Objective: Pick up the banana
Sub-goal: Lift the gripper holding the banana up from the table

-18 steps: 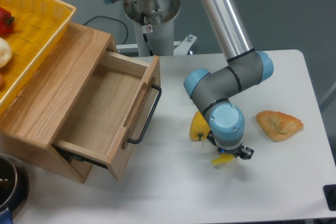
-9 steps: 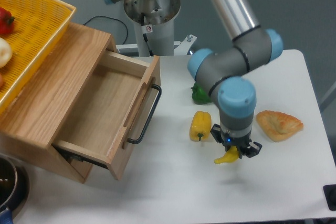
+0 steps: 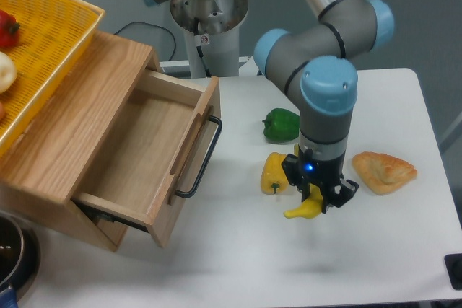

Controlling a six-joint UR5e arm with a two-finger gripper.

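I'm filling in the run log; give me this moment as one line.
phase: lift | tool: shut on banana | banana: off table | beside: yellow pepper

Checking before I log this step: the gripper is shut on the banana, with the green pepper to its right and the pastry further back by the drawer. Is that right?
Not quite. The camera view shows the gripper shut on the banana, but the pastry lies to its right, and the green pepper sits further back toward the drawer.
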